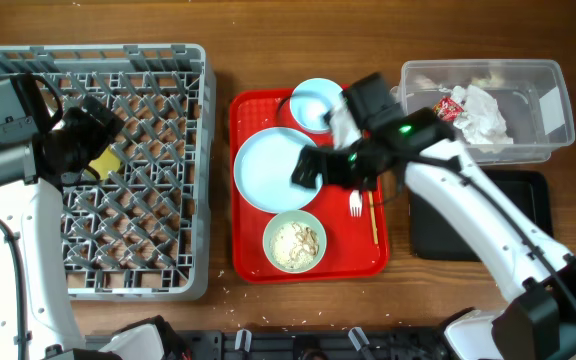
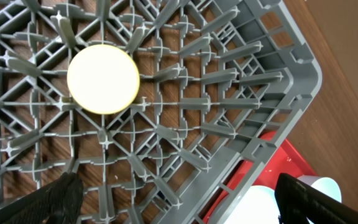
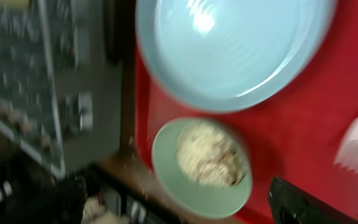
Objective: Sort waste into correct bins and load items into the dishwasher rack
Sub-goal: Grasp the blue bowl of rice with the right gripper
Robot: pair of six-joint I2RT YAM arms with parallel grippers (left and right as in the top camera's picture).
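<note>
My left hand (image 2: pixel 182 202) hangs spread wide over the one grey rack (image 1: pixel 198 170), where one yellow cup (image 2: pixel 103 78) sits among the pegs. On the one red tray (image 1: pixel 248 240), mid-desk (image 1: pixel 268 30), I count one blue plate (image 1: pixel 268 170), two bowls, a far bowl (image 1: pixel 313 105) and a near bowl (image 1: pixel 271 250) holding rice scraps (image 1: pixel 296 243), one white fork (image 1: pixel 355 205) and chopsticks (image 1: pixel 373 220) beside it. My right hand (image 3: pixel 179 205) hovers spread wide above the plate and grips nothing. At right, one clear tub (image 1: pixel 558 100) holds one tissue (image 1: pixel 483 115) and one red wrapper (image 1: pixel 450 105), with one black tray (image 1: pixel 508 215) just beside it
</note>
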